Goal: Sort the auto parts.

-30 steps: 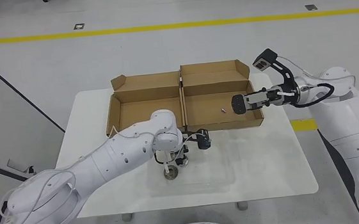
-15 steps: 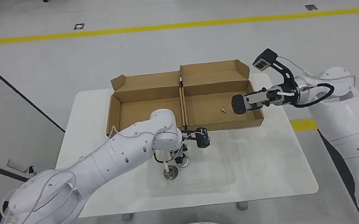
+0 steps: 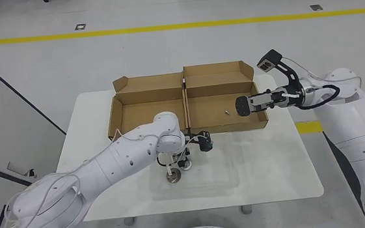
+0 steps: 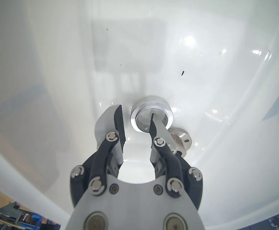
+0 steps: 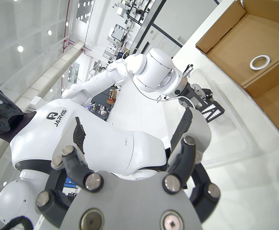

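A silver metal ring (image 4: 139, 111) (image 3: 173, 176) lies in the clear plastic tray (image 3: 228, 183) at the table's front. My left gripper (image 4: 135, 113) is open and straddles the ring's wall. One of its fingers (image 4: 153, 126) is inside the ring and the other stands just outside it, with a small gap. A flanged metal part (image 4: 182, 139) (image 3: 186, 164) lies right beside the ring. My right gripper (image 5: 133, 128) (image 3: 242, 105) hangs open and empty over the right side of the right cardboard box (image 3: 218, 75).
Two open cardboard boxes stand side by side at the back of the table, the left box (image 3: 147, 84) beside the right one. A white ring (image 5: 260, 62) lies in a box compartment. A small part (image 3: 227, 111) rests in the right box.
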### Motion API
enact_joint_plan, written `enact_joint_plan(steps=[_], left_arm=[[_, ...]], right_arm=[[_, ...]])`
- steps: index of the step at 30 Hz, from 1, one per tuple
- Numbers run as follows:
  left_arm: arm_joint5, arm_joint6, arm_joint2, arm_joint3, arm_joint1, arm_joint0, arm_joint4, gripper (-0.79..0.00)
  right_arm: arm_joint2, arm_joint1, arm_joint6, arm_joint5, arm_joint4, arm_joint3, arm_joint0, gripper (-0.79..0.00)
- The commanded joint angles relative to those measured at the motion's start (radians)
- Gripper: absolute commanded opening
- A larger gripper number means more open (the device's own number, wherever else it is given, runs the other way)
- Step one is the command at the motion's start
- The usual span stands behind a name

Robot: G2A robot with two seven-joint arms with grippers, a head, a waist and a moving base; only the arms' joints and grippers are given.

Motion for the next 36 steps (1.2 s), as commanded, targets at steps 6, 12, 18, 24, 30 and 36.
enact_joint_plan(steps=[6, 12, 18, 24, 30, 36], left_arm=[[-0.004, -0.004, -0.006, 0.004, -0.006, -0.003, 0.002, -0.480], [-0.011, 0.002, 0.002, 0.026, -0.014, 0.007, 0.005, -0.502], [-0.004, -0.004, -0.002, 0.033, -0.021, 0.004, 0.011, -0.785], [0.006, -0.014, -0.017, 0.020, -0.020, -0.001, 0.006, -0.785], [0.035, -0.044, -0.049, -0.050, -0.005, -0.024, -0.008, -0.785], [0.070, -0.078, -0.101, -0.167, 0.026, -0.057, -0.035, -0.785]], right_arm=[[0.000, 0.000, 0.000, 0.000, 0.000, 0.000, 0.000, 0.000], [0.000, 0.000, 0.000, 0.000, 0.000, 0.000, 0.000, 0.000], [0.000, 0.000, 0.000, 0.000, 0.000, 0.000, 0.000, 0.000], [0.000, 0.000, 0.000, 0.000, 0.000, 0.000, 0.000, 0.000], [0.000, 0.000, 0.000, 0.000, 0.000, 0.000, 0.000, 0.000], [0.000, 0.000, 0.000, 0.000, 0.000, 0.000, 0.000, 0.000]])
